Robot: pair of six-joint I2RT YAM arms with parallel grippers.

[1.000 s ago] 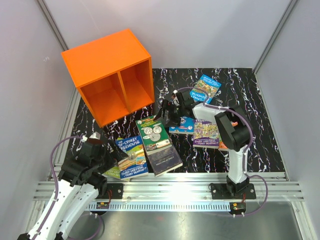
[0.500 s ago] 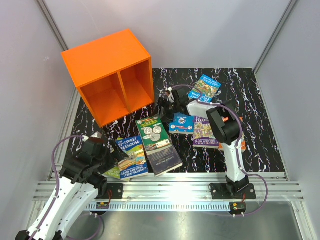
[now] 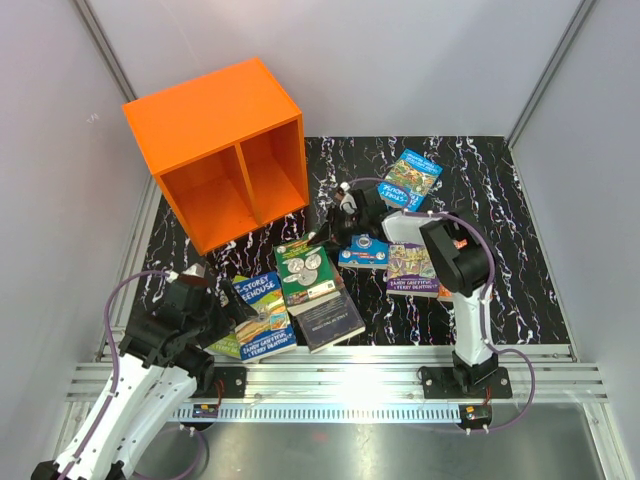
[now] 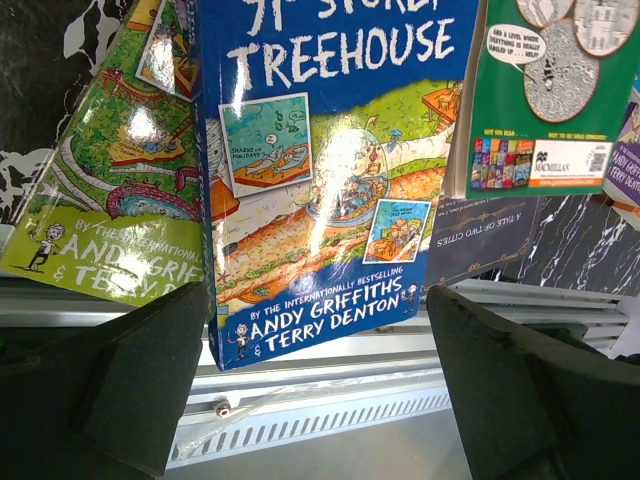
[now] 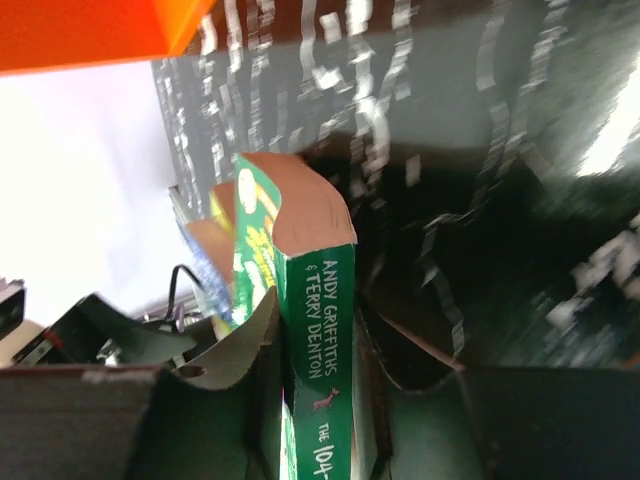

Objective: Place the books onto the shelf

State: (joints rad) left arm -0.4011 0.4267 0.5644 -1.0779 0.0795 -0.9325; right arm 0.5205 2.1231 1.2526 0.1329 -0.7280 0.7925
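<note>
Looks down on a black marbled table (image 3: 520, 200) with two robot arms bolted at its near edge. Shows a bright orange shelf (image 3: 215, 150) at the far left corner, open front facing the table's middle, with a central divider splitting it into two compartments. Shows every book lying outside the shelf, spread over the table.

Right gripper (image 3: 335, 222) — closed on the far end of a green book (image 3: 305, 268), just in front of the shelf's right compartment. From the right wrist: fingers (image 5: 230, 350) pressed against both covers, spine toward the camera with the authors' names readable, page edge bowed above. Near end of the green book overlapping a dark book (image 3: 332, 322).

Left gripper (image 4: 316, 330) — released, jaws spread wide to either side of the near edge of a blue Treehouse book (image 3: 262, 315) at the near left. Cannot tell whether touching it. Partly beneath the blue Treehouse book, a pale green book (image 4: 90, 200).

Beside the right arm: a small blue book (image 3: 363, 250) just next to a purple book (image 3: 412, 268). Farther back and apart from those, a far blue book (image 3: 408, 180) lying at an angle.
</note>
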